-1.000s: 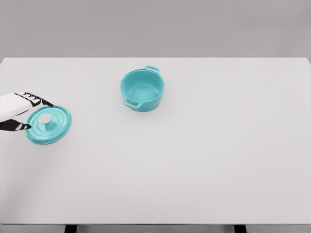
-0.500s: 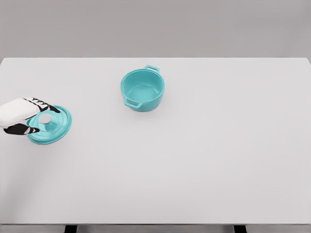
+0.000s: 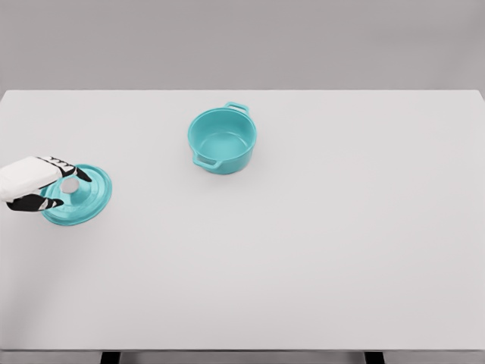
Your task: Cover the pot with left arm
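Reaching in from the left edge, the left robot hand (image 3: 38,184) lies over the left part of the lid (image 3: 76,195). Its dark fingers (image 3: 67,168) sit on either side of the grey knob (image 3: 70,185) at the lid's centre, one set above the knob and the thumb below it. Whether the fingers are clamped on the knob or only placed around it cannot be told from this view.

The lid is teal and round, and it rests flat on the white surface (image 3: 303,250) near the left edge. Its right half is uncovered by the robot hand.

The pot (image 3: 222,140) is teal, stands upright and is uncovered, with its inside visible. It sits toward the far middle of the surface, well apart from the lid, up and to the right of it. It has two handles: one at its far right rim and one at its near left rim.

The right arm does not show in the head view.
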